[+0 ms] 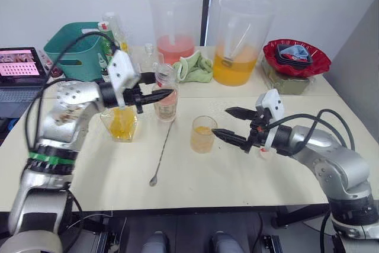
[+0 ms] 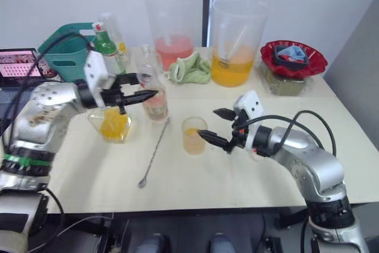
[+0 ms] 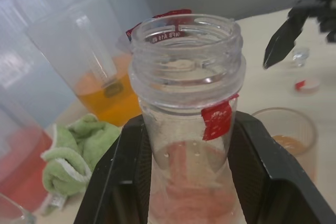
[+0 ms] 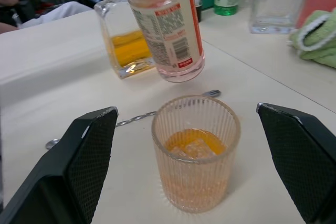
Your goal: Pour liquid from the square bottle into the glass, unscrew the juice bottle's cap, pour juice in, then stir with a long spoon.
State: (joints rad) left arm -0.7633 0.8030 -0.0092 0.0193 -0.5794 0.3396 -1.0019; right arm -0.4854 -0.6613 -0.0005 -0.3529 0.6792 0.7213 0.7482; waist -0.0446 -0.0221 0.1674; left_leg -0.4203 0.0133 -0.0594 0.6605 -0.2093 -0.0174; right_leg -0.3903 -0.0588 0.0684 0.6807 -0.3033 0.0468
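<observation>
My left gripper [image 1: 155, 87] is shut on the neck of the juice bottle [image 1: 165, 100]. The bottle's mouth [image 3: 185, 32] is open, with no cap on it and pale pink juice low inside. The bottle stays close to upright, its base seemingly just off the table. The glass [image 1: 203, 134] stands in front of it with orange liquid and ice. My right gripper [image 1: 220, 121] is open, with its fingertips just short of the glass [image 4: 195, 148] and touching nothing. The square bottle [image 1: 121, 124] stands to the left. The long spoon [image 1: 161, 152] lies flat. A small white cap [image 3: 307, 84] lies by my right wrist.
Two big pitchers, one pink [image 1: 176, 28] and one orange [image 1: 240, 42], stand at the back with a green cloth [image 1: 194, 68] between them. A red bowl [image 1: 296, 57] sits at back right. A teal basket [image 1: 77, 51], a green bottle [image 2: 106, 48] and a laptop [image 1: 21, 66] are at back left.
</observation>
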